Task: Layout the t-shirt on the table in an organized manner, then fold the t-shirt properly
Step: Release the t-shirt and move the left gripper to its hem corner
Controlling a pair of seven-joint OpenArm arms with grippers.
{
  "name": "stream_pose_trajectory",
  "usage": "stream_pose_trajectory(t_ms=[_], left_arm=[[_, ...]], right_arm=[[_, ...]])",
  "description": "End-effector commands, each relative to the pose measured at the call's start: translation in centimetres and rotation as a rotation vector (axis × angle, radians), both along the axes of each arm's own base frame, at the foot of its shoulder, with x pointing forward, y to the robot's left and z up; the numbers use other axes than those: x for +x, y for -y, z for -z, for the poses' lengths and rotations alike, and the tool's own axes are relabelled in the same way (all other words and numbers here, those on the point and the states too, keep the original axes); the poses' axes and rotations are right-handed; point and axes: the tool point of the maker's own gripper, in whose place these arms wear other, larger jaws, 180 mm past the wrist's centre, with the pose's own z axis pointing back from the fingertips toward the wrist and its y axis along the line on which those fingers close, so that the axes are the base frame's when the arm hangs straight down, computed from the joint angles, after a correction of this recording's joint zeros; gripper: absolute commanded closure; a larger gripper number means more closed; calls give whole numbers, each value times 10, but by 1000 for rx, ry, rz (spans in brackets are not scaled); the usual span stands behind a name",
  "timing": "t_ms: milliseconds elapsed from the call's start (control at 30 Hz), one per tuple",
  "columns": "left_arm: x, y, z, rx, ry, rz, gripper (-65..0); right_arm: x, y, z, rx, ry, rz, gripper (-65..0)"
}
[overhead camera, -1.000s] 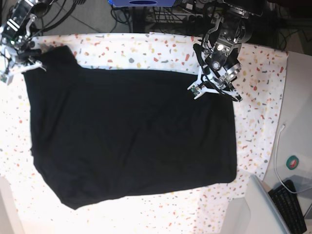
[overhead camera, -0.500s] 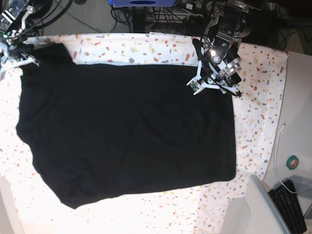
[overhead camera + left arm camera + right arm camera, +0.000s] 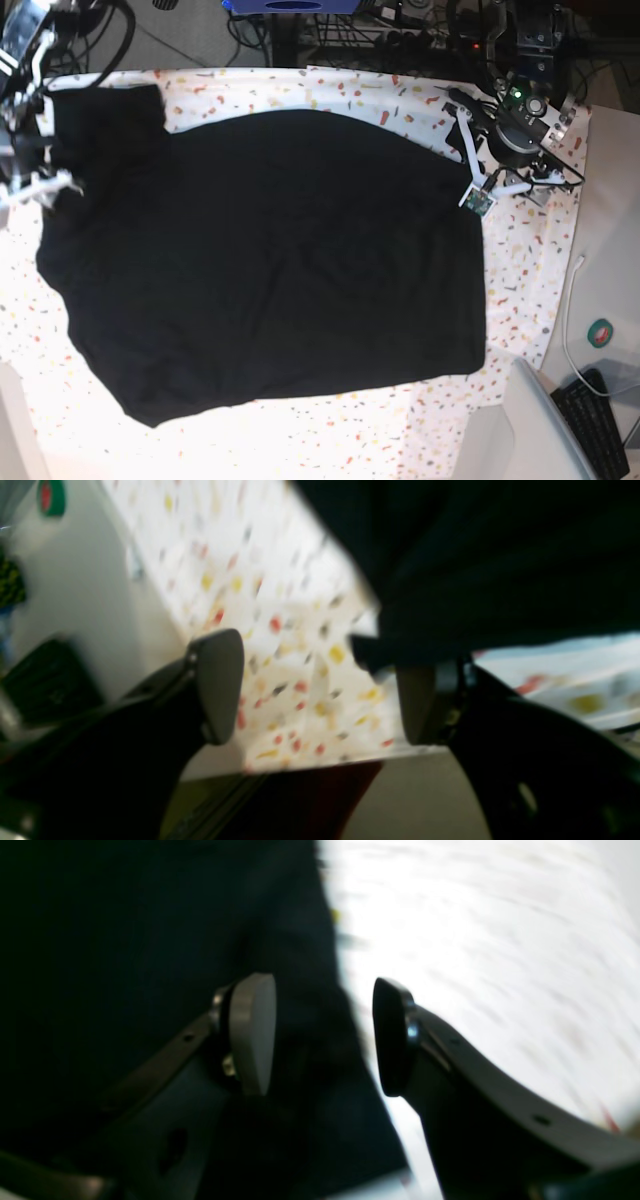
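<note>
T-shirt [image 3: 270,270] lies flat on tabletop [image 3: 530,250]. Left gripper [image 3: 315,690] and right gripper [image 3: 322,1035] both spread, empty. Risk: pads near hems could snag cloth, rumpling the layout.

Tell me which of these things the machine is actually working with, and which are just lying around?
In use: the t-shirt, the table, left gripper, right gripper.

Lying about: keyboard, white cable, round green-and-red thing.
</note>
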Motion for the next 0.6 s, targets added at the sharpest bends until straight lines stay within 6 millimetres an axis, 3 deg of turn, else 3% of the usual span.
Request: stream_pose_trajectory(t_ms=[0,200,300,467,567], left_arm=[[-6,-4,0,10,-10,-8,-383],[-51,-6,21,11,-123,-12,-196],[-68,-12,25,26,-165,-1,-18],[-97,-23,30,60,-239,24,0],[-90,-22,27,1,-207,-11,0]], right_arm=[[15,11,-11,-35,38,-5,-284],[55,18,9,8,3,-39,-282],[63,25,15,22,-13,-31,-230],[66,36,11,0,-5,-29,-111],[69,37,8,-10,26,-28,-78]])
